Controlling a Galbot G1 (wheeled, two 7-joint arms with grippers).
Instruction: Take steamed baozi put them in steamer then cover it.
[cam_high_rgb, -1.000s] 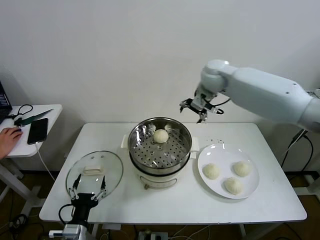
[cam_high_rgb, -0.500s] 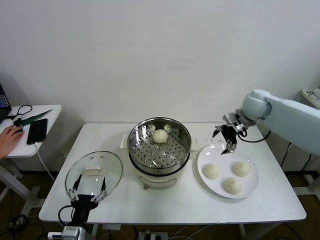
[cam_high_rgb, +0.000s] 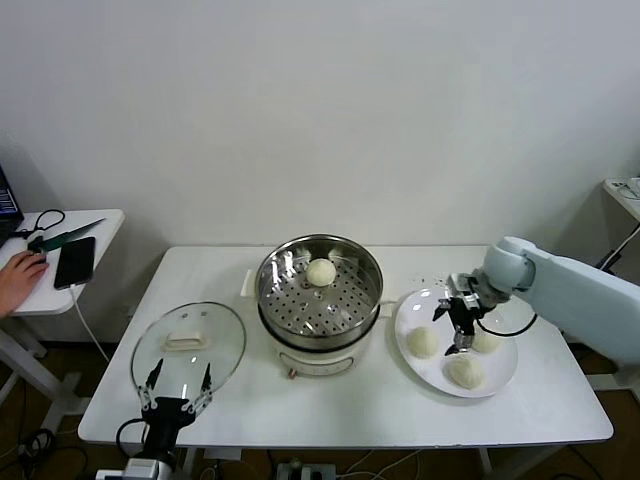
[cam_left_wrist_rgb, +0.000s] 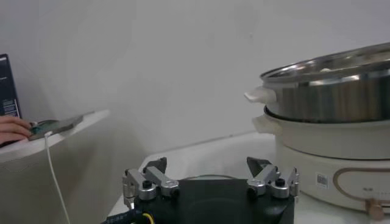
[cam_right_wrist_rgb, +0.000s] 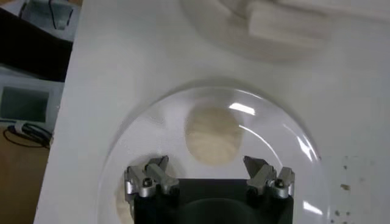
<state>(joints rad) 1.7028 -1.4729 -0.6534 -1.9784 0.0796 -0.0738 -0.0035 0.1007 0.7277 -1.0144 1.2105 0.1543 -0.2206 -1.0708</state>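
The right gripper (cam_high_rgb: 457, 325) hung low over the white plate (cam_high_rgb: 505, 380), jaws spread wide and holding nothing, set above the gap between the plate's buns, I would guess to come down on one of them. Its own camera showed one bun (cam_right_wrist_rgb: 213, 135) just ahead of the open jaws. Three steamed baozi (cam_high_rgb: 466, 371) lay on that plate; a fourth (cam_high_rgb: 321, 271) sat on the perforated tray inside the steamer (cam_high_rgb: 320, 295), towards the back. The cover (cam_high_rgb: 189, 347) lay flat on the bench (cam_high_rgb: 350, 415) to the steamer's left, handle up, leaving the pot mouth open for loading. The left gripper (cam_high_rgb: 177, 392) waited at the bench's near edge by the cover, jaws wide and empty. On a side table (cam_high_rgb: 105, 225) lay a phone (cam_high_rgb: 75, 261) beside a person's hand (cam_high_rgb: 20, 280), well clear. Nothing stood between plate and steamer.
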